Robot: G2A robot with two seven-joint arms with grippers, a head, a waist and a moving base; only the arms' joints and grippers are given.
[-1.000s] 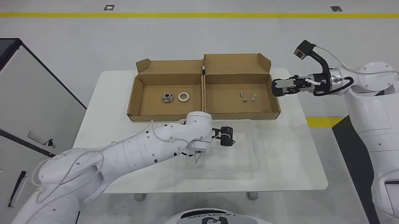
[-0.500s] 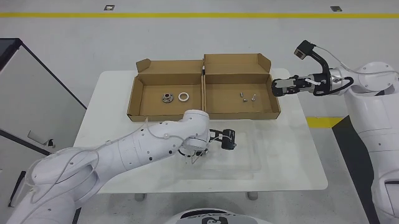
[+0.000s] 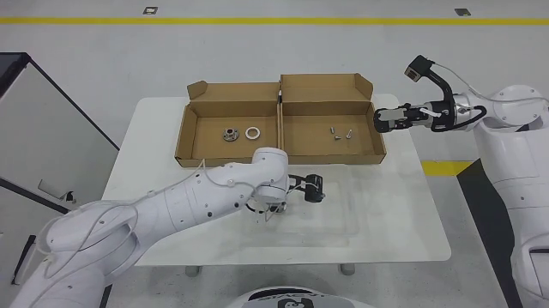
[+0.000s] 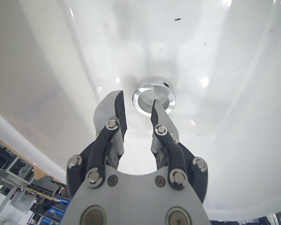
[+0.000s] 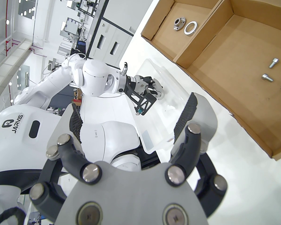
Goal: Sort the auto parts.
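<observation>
A silver metal ring (image 4: 153,98) lies on the floor of a clear plastic tray (image 4: 178,36) at the table's front middle (image 3: 360,222). My left gripper (image 4: 137,97) is open just over it, one fingertip above the ring's hole and the other outside its wall. In the top view this gripper (image 3: 313,190) sits over the tray's left part. My right gripper (image 3: 380,120) is open and holds nothing, hovering at the right box's (image 3: 330,132) right wall. That box holds small bolts (image 5: 267,77). The left box (image 3: 206,136) holds a flange (image 3: 230,133) and a flat ring (image 3: 253,132).
Both cardboard boxes stand side by side at the table's back, flaps up. The white table (image 3: 154,154) has bare room to the left and at the right front. The right wrist view shows the left gripper (image 5: 158,90) down in the tray (image 5: 154,127).
The left arm's wrist shifted a little over the tray, first forward, then slightly back. The right arm has kept still.
</observation>
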